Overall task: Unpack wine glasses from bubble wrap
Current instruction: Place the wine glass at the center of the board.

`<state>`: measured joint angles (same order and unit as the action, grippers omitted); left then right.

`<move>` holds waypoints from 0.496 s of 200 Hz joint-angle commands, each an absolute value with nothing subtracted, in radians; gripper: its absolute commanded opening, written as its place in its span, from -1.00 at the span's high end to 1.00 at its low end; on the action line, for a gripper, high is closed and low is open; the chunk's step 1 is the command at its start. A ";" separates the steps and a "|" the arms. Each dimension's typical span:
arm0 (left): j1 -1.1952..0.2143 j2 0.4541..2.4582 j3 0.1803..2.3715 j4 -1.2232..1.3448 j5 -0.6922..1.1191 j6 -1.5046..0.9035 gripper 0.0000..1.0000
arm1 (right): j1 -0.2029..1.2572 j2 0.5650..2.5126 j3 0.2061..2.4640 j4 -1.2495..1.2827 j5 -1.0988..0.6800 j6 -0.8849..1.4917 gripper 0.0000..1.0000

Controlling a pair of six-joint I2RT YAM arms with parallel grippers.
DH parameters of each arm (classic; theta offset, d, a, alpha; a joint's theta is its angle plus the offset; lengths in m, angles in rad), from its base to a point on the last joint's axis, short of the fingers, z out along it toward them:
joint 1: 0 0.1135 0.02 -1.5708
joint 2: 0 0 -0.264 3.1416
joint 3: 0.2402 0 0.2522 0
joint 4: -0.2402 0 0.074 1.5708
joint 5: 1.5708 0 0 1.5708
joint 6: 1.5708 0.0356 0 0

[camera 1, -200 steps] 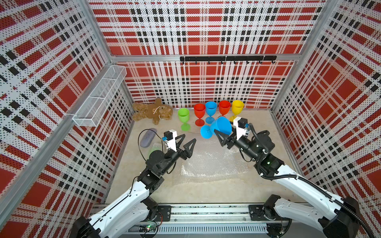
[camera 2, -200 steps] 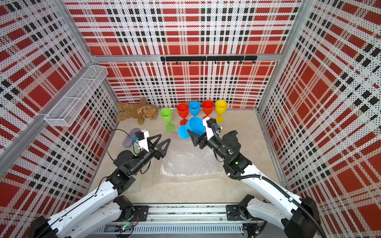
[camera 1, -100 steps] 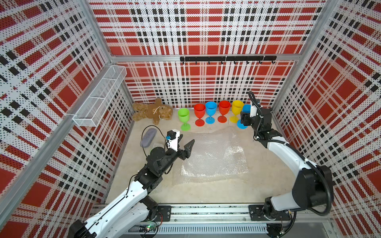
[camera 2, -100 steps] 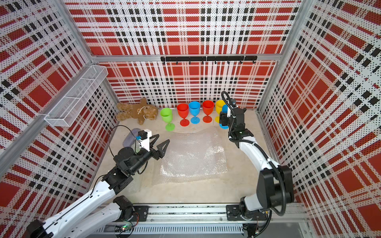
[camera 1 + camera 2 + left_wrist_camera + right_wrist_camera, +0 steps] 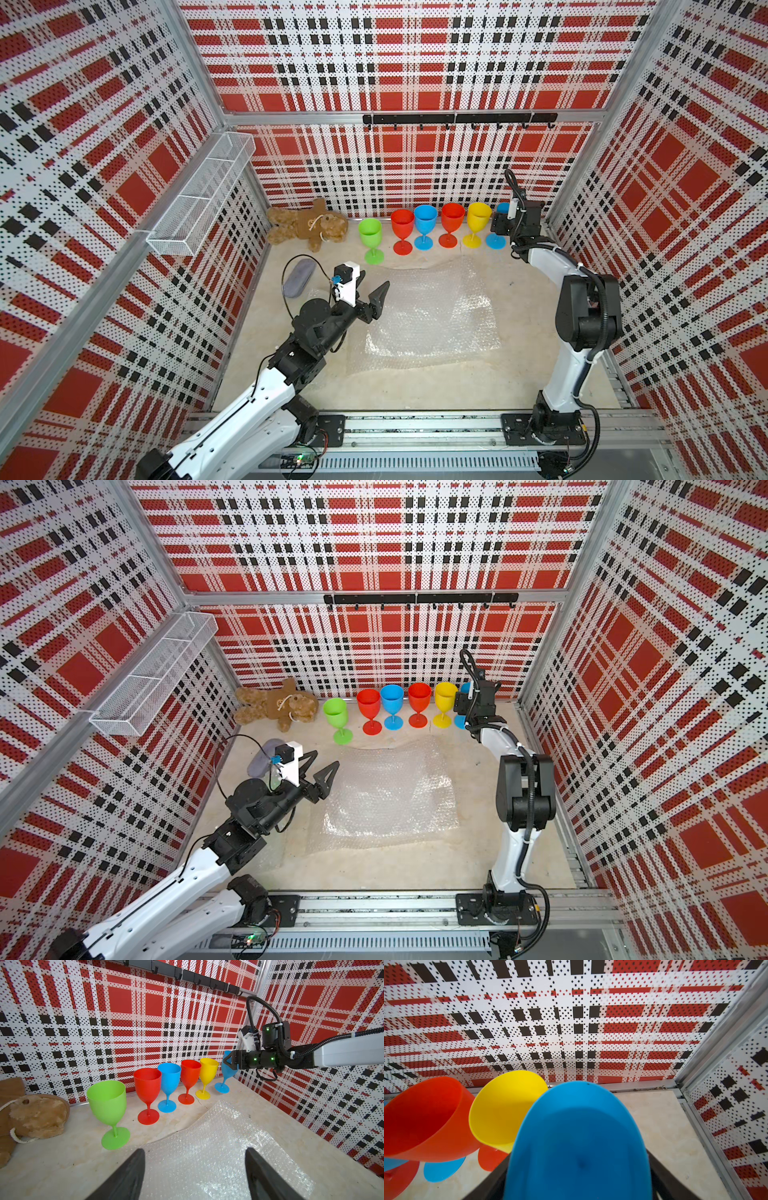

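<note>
Several wine glasses stand in a row along the back wall: green (image 5: 370,232), red (image 5: 402,222), blue (image 5: 425,216), red (image 5: 452,216) and yellow (image 5: 478,216). At the row's right end my right gripper (image 5: 500,224) is opening around the bowl of another blue wine glass (image 5: 226,1072), upright, its foot (image 5: 494,241) at the table. In the right wrist view its bowl (image 5: 577,1147) fills the space between the fingers. The bubble wrap (image 5: 428,311) lies flat mid-table. My left gripper (image 5: 374,279) hovers open over its left edge, holding nothing.
A brown teddy bear (image 5: 307,226) lies at the back left, and a grey pouch (image 5: 298,276) sits by the left wall. A wire basket (image 5: 199,199) hangs on the left wall. A black hook rail (image 5: 457,118) runs along the back wall.
My right arm carried the blue wine glass from mid-table to the right end of the row and turned it upright. The left gripper has barely moved.
</note>
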<state>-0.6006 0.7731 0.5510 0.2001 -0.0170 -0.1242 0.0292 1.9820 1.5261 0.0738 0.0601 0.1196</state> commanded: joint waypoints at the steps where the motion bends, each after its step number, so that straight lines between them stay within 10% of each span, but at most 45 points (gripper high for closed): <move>1: -0.592 0.783 0.541 0.203 -0.029 -0.106 -0.53 | 0.017 2.045 1.595 0.069 0.050 0.109 -0.60; 99: -0.583 0.805 0.543 0.202 -0.021 -0.101 -0.54 | 0.011 2.162 1.677 0.034 0.030 0.140 -0.73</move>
<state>-0.5938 0.7998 0.5491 0.1978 -0.0174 -0.1146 0.0200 2.1448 1.6543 0.0425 0.0444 0.1364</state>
